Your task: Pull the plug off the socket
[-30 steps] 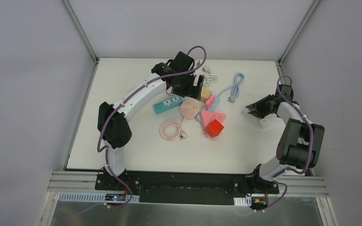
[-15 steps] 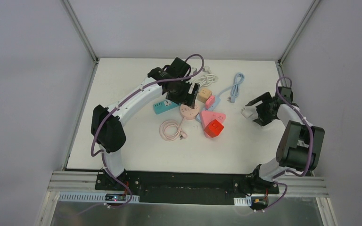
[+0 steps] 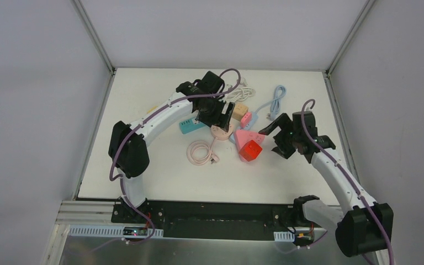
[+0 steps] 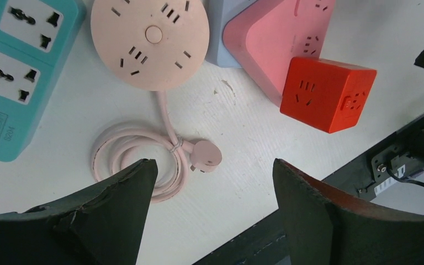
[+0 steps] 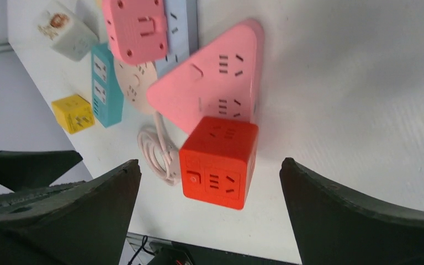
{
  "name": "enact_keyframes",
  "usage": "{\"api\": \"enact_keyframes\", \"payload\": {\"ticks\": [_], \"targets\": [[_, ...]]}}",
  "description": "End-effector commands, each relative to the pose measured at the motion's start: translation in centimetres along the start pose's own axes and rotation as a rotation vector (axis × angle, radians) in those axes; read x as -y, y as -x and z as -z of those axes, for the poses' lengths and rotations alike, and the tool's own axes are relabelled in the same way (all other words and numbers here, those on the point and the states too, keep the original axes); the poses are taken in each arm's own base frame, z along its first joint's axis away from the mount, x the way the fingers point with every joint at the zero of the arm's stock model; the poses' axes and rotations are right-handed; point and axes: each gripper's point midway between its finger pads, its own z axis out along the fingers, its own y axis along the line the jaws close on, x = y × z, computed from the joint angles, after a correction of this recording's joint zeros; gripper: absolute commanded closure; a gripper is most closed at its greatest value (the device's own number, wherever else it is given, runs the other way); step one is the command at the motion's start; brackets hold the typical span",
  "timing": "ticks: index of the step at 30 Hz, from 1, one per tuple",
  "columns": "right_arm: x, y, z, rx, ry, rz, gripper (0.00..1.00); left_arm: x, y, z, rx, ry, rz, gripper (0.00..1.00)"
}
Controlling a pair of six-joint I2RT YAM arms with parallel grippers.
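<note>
Both are held released: the left claw beyond the red cube socket, the right claw (empty too) beside it.

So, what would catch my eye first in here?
A bright red cube socket sits mid-table on top of a pink triangular socket. To their left lies a round pink socket, its coiled cord in front and a teal power strip beyond. Two white arms curve in from either side: the left pincer hangs open above the round socket and cord, and the right pincer is open, facing the red cube.
</note>
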Motion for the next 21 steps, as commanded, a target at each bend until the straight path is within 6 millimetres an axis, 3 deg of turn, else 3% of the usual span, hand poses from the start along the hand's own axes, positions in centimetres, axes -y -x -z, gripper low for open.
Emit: {"api": "enact_keyframes", "payload": {"ticks": [1, 4, 8, 12, 15, 18, 21], "targets": [[1.9, -3.2, -0.4, -0.042, -0.102, -0.069, 0.00, 0.6, -0.7, 0.3, -0.002, -0.040, 0.019, 0.20], [1.7, -4.9, -1.1, -0.099, -0.119, -0.025, 0.00, 0.8, -0.7, -0.2, -0.009, -0.048, 0.035, 0.21], [-0.3, -6.9, -2.3, -0.198, -0.062, 0.050, 0.00, 1.2, -0.4, -0.7, -0.007, -0.065, 0.062, 0.21], [-1.3, -7.4, -3.5, -0.198, -0.083, 0.099, 0.00, 1.5, 0.0, -1.2, -0.002, -0.079, 0.078, 0.22], [-0.8, -7.0, -4.2, -0.187, -0.144, 0.102, 0.02, 1.5, 0.2, -1.7, -0.003, -0.077, 0.099, 0.23], [-0.5, -6.4, -4.5, -0.163, -0.181, 0.103, 0.08, 1.9, 0.1, -2.4, -0.019, -0.098, 0.126, 0.24], [-0.9, -6.4, -4.7, -0.161, -0.148, 0.124, 0.25, 2.3, 0.3, -3.1, -0.023, -0.118, 0.154, 0.24]]}}
